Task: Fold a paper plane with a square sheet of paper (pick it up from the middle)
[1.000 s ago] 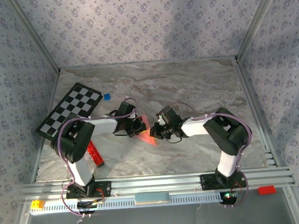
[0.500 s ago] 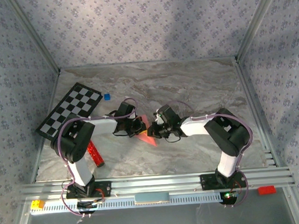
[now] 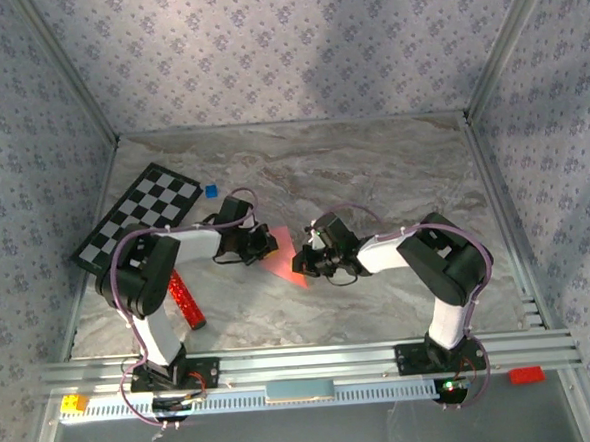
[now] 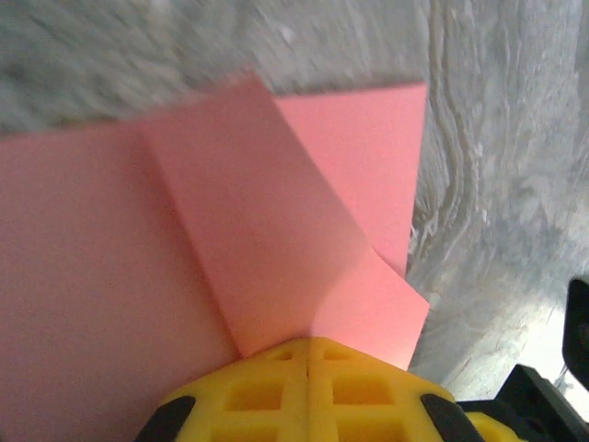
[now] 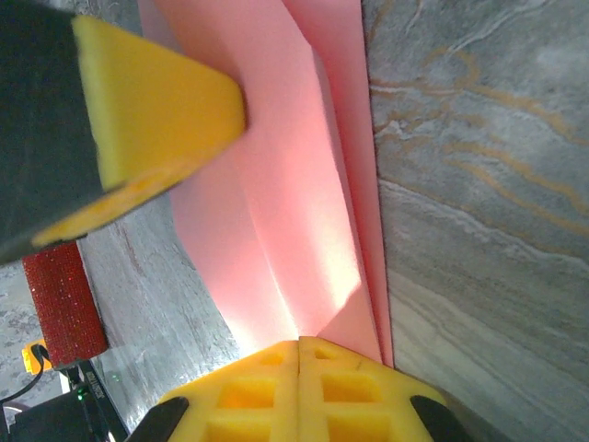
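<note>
Top external: bent arms converge on paper plane.

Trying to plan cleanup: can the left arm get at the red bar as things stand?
Probably not readily. The red bar lies close to the left arm's base, right beside its elbow, and the left gripper is shut at the pink paper, further out.

A folded pink paper lies on the marbled desk, between the left fingers and right fingers.
</note>
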Motion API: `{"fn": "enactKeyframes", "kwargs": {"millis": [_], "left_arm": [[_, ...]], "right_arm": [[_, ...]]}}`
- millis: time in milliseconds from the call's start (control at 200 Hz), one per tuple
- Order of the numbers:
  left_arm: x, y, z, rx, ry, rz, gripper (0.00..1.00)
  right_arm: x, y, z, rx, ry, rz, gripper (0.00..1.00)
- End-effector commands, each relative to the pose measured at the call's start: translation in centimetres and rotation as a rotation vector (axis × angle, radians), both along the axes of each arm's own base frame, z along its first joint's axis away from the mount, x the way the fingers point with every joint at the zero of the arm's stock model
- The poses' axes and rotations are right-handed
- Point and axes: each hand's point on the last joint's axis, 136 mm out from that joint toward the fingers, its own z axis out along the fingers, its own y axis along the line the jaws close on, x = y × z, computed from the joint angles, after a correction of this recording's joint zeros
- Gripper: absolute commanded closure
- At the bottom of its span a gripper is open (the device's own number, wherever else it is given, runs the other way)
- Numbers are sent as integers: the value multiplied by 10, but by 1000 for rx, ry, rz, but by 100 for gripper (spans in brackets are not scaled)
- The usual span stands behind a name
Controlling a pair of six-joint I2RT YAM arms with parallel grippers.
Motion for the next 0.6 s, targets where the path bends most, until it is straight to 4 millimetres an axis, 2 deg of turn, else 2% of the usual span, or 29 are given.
{"fn": "enactKeyframes", "kwargs": {"millis": [0,265,595], "left_arm": [[15,29,-20,86,15,62,100],[42,53,-22,105,20,119,100],[66,67,-17,132,17,141,100]], "right_arm": [[-39,-36,-53,-192,165,-14,100],[-40,-34,-52,-187,163,-8,100],[-44,-35,-54,-187,169,-3,100]]}}
